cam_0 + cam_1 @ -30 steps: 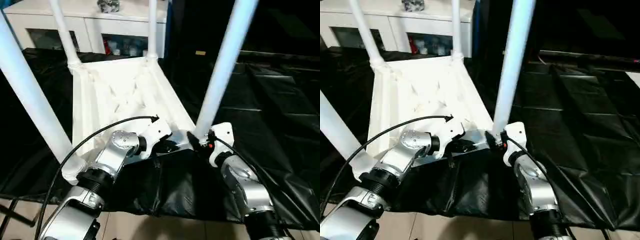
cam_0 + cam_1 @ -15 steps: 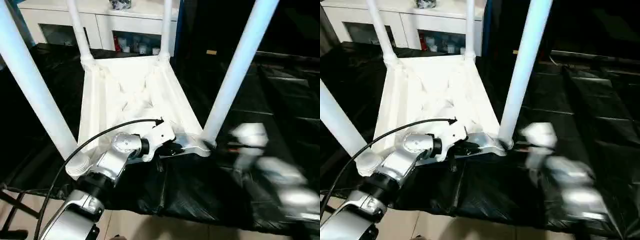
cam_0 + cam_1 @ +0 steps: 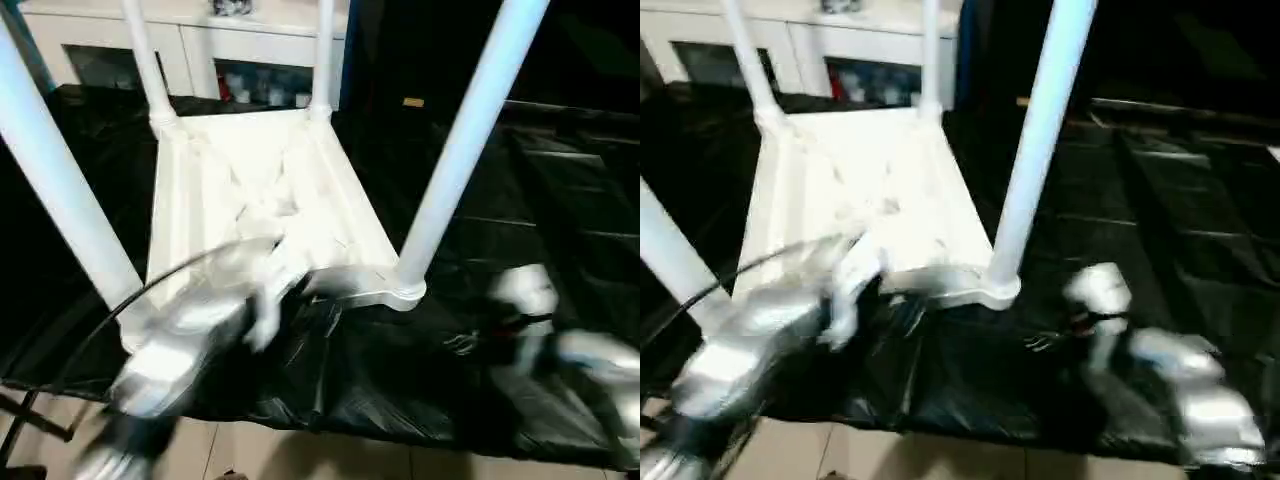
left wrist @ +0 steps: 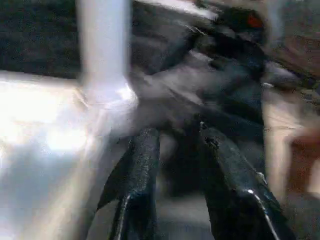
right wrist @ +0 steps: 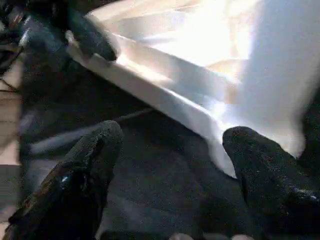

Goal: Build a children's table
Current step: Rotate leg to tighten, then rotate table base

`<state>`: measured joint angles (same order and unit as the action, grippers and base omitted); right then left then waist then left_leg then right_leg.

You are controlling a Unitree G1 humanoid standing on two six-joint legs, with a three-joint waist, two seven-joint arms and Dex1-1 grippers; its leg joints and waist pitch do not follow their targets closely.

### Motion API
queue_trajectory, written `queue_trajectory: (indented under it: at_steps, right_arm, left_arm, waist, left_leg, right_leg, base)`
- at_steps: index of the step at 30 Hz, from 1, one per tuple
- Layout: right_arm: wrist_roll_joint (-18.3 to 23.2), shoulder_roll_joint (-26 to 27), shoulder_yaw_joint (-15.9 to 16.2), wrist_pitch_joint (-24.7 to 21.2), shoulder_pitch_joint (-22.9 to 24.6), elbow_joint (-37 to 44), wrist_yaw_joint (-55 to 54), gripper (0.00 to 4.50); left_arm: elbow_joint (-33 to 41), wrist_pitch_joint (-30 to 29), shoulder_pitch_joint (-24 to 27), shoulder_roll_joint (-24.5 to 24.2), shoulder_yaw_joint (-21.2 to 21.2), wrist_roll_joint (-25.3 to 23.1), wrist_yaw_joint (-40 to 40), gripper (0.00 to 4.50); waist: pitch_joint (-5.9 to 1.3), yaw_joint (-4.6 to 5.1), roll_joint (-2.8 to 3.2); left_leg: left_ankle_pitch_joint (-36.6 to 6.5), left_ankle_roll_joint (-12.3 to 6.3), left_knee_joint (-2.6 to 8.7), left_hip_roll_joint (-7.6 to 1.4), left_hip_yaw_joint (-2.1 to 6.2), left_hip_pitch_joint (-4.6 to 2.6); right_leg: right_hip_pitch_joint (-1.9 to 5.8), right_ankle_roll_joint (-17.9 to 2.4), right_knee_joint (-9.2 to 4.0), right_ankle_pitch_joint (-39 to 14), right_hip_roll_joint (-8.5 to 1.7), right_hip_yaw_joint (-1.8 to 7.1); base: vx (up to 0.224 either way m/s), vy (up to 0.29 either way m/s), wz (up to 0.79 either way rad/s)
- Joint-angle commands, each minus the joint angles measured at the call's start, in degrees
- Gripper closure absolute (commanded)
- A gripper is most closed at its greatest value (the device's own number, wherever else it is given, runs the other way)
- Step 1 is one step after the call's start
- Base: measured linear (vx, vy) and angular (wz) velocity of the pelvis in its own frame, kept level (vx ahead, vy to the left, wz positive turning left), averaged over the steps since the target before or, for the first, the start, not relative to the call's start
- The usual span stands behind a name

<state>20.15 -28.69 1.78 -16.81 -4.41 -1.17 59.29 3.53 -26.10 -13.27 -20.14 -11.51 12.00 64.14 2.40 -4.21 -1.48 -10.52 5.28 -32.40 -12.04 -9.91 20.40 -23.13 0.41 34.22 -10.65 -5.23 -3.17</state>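
Reading head view: table top [image 3: 265, 190] upside down on black sheet [image 3: 540, 220], four legs [image 3: 465, 140] standing in corner sockets; flip likely left. Left wrist: left gripper [image 4: 172, 150] jaws slightly apart, empty. Right wrist: right gripper [image 5: 170, 150] wide open, empty, near corner.

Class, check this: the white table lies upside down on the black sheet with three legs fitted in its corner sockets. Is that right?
Not quite. The left eye view shows four legs standing up from the upturned table top, one at each corner. The black sheet under it is as stated.
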Motion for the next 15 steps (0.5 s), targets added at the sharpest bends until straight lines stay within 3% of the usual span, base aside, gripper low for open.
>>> queue_trajectory:
  at_steps: [1,3,4,5,8,11,12,14,15]
  right_arm:
    - [-0.73,0.36,0.79,-0.07,-1.6,-0.75,0.14,0.79]
    - [-2.28,2.24,2.12,0.81,-3.79,-2.75,-0.85,0.79]
    - [-3.37,3.37,2.68,1.57,-5.04,-3.98,-1.75,0.79]
    - [-6.11,5.4,3.06,3.67,-7.54,-7.09,-4.91,0.79]
    - [-6.53,6.85,3.37,3.19,-10.92,-10.57,-7.1,0.79]
    - [-6.79,7.12,3.5,3.61,-12.33,-12.25,-8.26,0.79]
    - [-7.95,7.65,3.19,4.59,-14.66,-15.6,-10.99,0.79]
    - [-10.03,8.19,2.26,4.81,-18.08,-21.07,-15.7,0.79]
    - [-10.51,8.36,1.75,5.53,-18.98,-22.7,-16.74,0.79]
  left_arm:
    - [2.66,-1.86,1.02,-1.23,0.1,1.1,0.63,2.7]
    - [3.75,-2.63,3.55,-2.72,1.08,1.64,0.27,2.64]
    - [4.09,-2.62,4.95,-3.45,1.78,1.55,-0.03,2.41]
    - [4.21,-2.35,6.96,-4.72,2.87,1.0,-0.2,2.28]
    - [6.89,-4.24,10.45,-7.0,4.93,1.34,-0.77,2.2]
    - [8.96,-5.64,12.3,-8.59,5.81,2.0,-0.77,1.81]
    - [11.02,-6.14,15.27,-11.26,7.0,2.43,-0.03,1.81]
    - [13.18,-5.73,19.5,-14.71,8.64,2.8,0.99,1.65]
    - [13.88,-5.71,20.73,-15.62,8.99,2.98,1.18,1.5]
  waist:
    - [-2.31,0.15,-0.64]
    - [-2.46,0.14,-0.36]
    - [-2.44,0.32,-0.34]
    - [-2.5,0.54,-0.3]
    - [-2.67,0.94,-0.22]
    - [-2.73,0.84,-0.14]
    - [-2.72,0.94,-0.61]
    - [-2.62,1.34,-0.29]
    - [-2.45,1.83,-0.2]
  left_leg:
    - [-14.5,-3.52,3.69,-1.07,-0.39,-0.05]
    - [-14.6,-2.82,3.75,-1.1,-0.26,-0.13]
    - [-14.39,-2.43,3.9,-1.04,-0.16,0.15]
    - [-14.33,-2.06,3.81,-0.98,-0.23,-0.04]
    - [-12.62,-2.01,3.69,-0.88,-0.26,-0.09]
    - [-11.26,-2.47,3.53,-0.82,-0.44,-0.32]
    - [-10.88,-2.62,3.54,-0.82,-0.39,-0.03]
    - [-11.38,-2.16,3.57,-0.8,-0.31,0.05]
    - [-13.12,-1.61,3.8,-0.64,-0.34,0.05]
  right_leg:
    - [2.15,-9.49,-4.74,-18.91,-1.78,1.94]
    - [2.12,-9.94,-4.33,-17.0,-1.7,1.93]
    - [2.31,-9.93,-4.2,-16.26,-1.7,1.85]
    - [2.08,-10.09,-4.11,-15.58,-1.69,1.89]
    - [2.4,-10.79,-3.7,-11.87,-1.54,1.99]
    - [2.41,-11.9,-3.45,-9.2,-1.42,2.02]
    - [2.58,-12.08,-3.28,-8.88,-1.49,1.96]
    - [2.38,-12.18,-3.17,-10.37,-1.6,1.89]
    - [2.31,-11.64,-3.54,-13.54,-1.42,1.83]
  base:
    - [0.0,0.0,0.0]
    - [0.0,0.0,0.0]
    - [0.0,0.0,0.0]
    - [0.0,0.0,0.0]
    - [0.0,0.0,0.0]
    - [0.0,0.0,0.0]
    - [0.0,0.0,0.0]
    - [0.0,0.0,0.0]
    - [0.0,0.0,0.0]
